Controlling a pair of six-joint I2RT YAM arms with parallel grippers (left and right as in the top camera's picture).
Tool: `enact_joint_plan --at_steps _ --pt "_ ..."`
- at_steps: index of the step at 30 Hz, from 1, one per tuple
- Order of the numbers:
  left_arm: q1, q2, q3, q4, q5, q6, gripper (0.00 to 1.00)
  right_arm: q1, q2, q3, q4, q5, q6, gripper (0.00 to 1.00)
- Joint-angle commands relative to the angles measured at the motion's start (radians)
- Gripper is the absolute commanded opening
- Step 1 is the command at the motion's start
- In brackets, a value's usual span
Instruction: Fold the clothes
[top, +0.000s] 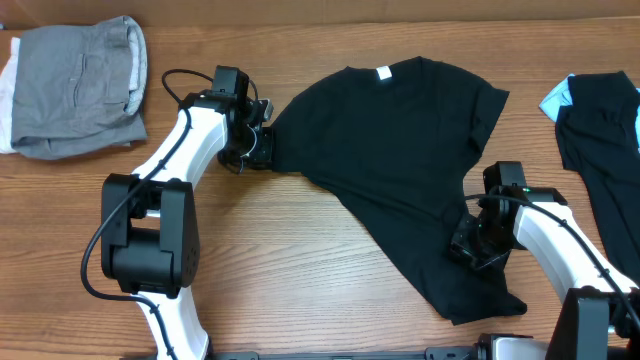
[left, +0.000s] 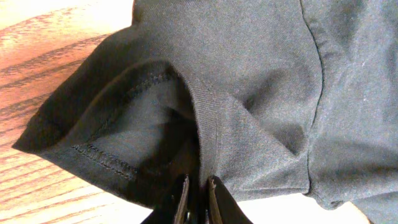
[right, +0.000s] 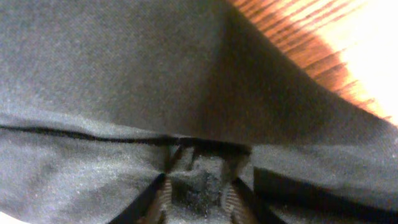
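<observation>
A black T-shirt (top: 400, 150) lies spread and skewed across the middle of the wooden table, collar at the far side. My left gripper (top: 262, 148) is shut on the shirt's left sleeve; the left wrist view shows the sleeve hem (left: 99, 158) pinched between the fingers (left: 198, 186). My right gripper (top: 470, 245) is closing on a bunch of the shirt's lower right side, with fabric (right: 124, 74) gathered between the fingers (right: 198, 190).
Folded grey trousers (top: 80, 85) sit on a white garment at the far left. Another black garment (top: 605, 130) with a light blue piece (top: 556, 98) lies at the far right edge. Bare wood (top: 290, 270) lies in front of the shirt.
</observation>
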Motion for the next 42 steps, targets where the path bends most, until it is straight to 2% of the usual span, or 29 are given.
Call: enact_joint_plan --at_steps 1,2,4,11,13,14,19,26,32,38,42 --pt "-0.001 0.01 0.024 0.005 0.001 0.002 0.14 -0.006 0.004 0.009 0.002 -0.005 0.01 0.26" --pt "-0.001 0.01 0.024 0.005 0.001 0.002 0.15 -0.006 0.004 0.009 0.002 -0.005 0.01 0.2" --pt "-0.001 0.01 0.024 0.006 0.001 0.002 0.15 -0.006 0.004 0.009 0.006 -0.004 0.023 0.04" --pt "-0.001 0.01 0.024 0.007 0.001 0.002 0.16 -0.006 0.003 0.043 0.002 0.025 0.076 0.04" --pt "-0.001 0.01 0.024 0.007 0.001 0.002 0.11 -0.006 0.003 0.081 -0.022 0.026 0.077 0.04" --pt "-0.001 0.01 0.024 0.006 0.001 0.002 0.04 -0.006 0.003 0.103 -0.038 0.026 0.077 0.04" --pt "0.009 -0.006 0.068 -0.05 0.002 0.001 0.04 -0.005 -0.004 0.239 -0.151 0.025 0.076 0.04" --pt "0.034 -0.088 0.311 -0.224 -0.006 0.02 0.04 -0.005 -0.077 0.448 -0.27 0.021 0.073 0.04" --pt "0.035 -0.189 0.517 -0.344 -0.13 0.008 0.04 -0.005 -0.176 0.65 -0.34 0.014 0.026 0.04" --pt "0.035 -0.294 0.75 -0.494 -0.26 0.007 0.04 -0.005 -0.201 0.995 -0.456 0.028 0.024 0.04" --pt "0.035 -0.375 0.901 -0.589 -0.353 -0.035 0.04 -0.005 -0.201 1.24 -0.536 0.087 0.024 0.04"
